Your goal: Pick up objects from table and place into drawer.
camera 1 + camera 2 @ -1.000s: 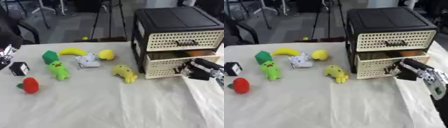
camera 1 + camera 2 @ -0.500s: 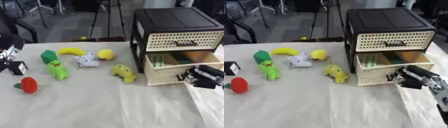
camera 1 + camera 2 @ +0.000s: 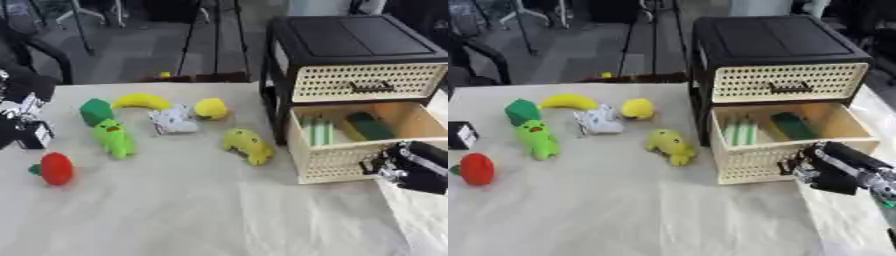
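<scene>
Scanning from your left, the left hand [image 3: 19, 111] shows at the table's left edge, its fingers too blurred to tell whether they are spread or curled, with a small black-and-white cube [image 3: 460, 135] just beside it. A red round toy [image 3: 476, 169] lies nearest you on the cloth-covered table [image 3: 175, 210]. Next come a green block [image 3: 94, 110] and, just in front of it, a green plush figure [image 3: 114, 139]. A banana [image 3: 140, 101] sits behind these, a white crumpled item [image 3: 173, 121] to its right, a yellow ball-like toy [image 3: 211, 108] touching that item's right side. A yellow plush toy [image 3: 248, 145] lies nearer you, close to the cabinet. The black-topped drawer unit [image 3: 776, 42] has its upper drawer closed and your lower drawer [image 3: 785, 160] pulled open, holding pale green sticks and a dark green object. Your right hand [image 3: 833, 171] sits at the middle of the open drawer's front, fingers curled against the front panel; whether they grip a handle cannot be made out.
</scene>
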